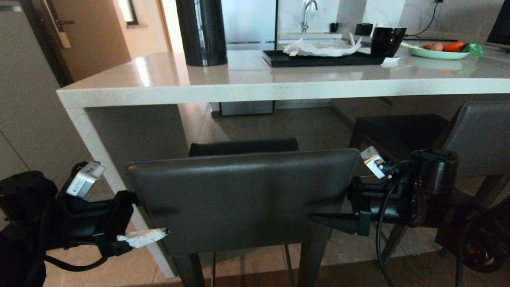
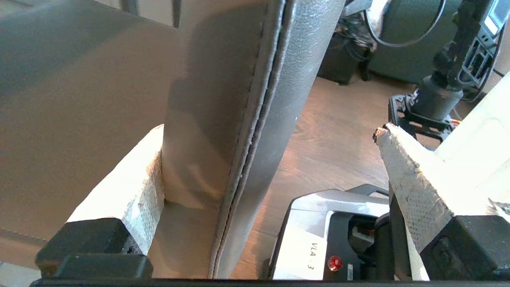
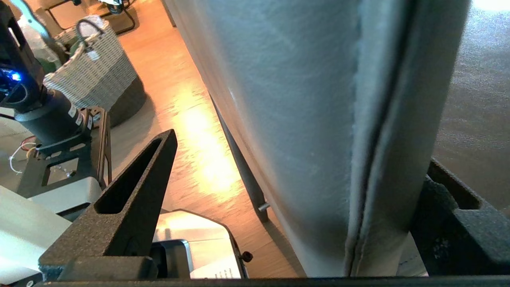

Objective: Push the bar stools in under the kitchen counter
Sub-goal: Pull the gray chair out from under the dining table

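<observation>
One of the bar stools [image 1: 243, 195] stands right in front of me, its grey backrest facing me and its dark seat [image 1: 243, 146] partly under the kitchen counter [image 1: 255, 85]. The other stool [image 1: 478, 135] stands at the right, by the counter edge. My left gripper [image 1: 157, 225] is open and straddles the backrest's left edge [image 2: 235, 131], with one taped finger [image 2: 135, 191] against the leather. My right gripper [image 1: 328, 211] is open too and straddles the right edge [image 3: 378, 139]. One black finger [image 3: 131, 199] is on my side of the backrest, the other on the far side.
On the counter stand a tall black cylinder [image 1: 201, 32], a black tray [image 1: 318, 59] with crumpled white paper, a black cup [image 1: 387, 40] and a plate of vegetables [image 1: 438, 51]. The white side panel [image 1: 99, 159] is just left of the stool. A wicker basket [image 3: 93, 71] sits behind me.
</observation>
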### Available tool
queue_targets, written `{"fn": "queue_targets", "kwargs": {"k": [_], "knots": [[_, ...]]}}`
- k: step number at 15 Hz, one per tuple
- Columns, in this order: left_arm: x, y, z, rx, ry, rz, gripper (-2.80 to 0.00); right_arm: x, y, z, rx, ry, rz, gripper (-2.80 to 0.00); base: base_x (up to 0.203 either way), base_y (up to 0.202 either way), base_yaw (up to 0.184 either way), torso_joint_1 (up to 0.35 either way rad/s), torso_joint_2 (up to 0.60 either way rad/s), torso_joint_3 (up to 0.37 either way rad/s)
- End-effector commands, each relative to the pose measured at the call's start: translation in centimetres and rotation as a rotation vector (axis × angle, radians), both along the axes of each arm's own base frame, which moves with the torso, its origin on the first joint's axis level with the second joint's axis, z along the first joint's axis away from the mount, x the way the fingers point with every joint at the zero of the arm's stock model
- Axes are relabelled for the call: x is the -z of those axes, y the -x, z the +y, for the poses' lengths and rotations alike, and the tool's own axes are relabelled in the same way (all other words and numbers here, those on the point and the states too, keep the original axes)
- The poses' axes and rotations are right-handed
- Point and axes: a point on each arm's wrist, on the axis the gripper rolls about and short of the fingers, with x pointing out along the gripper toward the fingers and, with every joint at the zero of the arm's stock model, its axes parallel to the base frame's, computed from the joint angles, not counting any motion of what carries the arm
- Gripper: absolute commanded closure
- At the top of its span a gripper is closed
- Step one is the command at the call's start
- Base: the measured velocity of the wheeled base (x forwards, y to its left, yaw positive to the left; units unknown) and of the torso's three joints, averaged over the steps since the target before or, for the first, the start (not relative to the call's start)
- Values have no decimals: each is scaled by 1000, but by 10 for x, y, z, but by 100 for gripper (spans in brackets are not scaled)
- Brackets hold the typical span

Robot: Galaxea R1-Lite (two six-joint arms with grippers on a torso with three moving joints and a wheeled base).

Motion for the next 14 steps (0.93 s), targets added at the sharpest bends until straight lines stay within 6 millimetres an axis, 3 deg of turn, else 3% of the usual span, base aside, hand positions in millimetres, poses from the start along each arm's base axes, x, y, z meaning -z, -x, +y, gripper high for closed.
{"fn": "queue_targets", "kwargs": {"k": [1, 14], "knots": [[-3, 1, -1, 12, -1, -17, -280, -2, 0, 0, -7, -4, -10, -280, -197, 0, 0, 7, -2, 6], [-8, 11, -3, 15, -1, -29, -280, -4, 3, 0, -8, -12, -27, -280, -195, 0, -2, 3, 2, 3]]}}
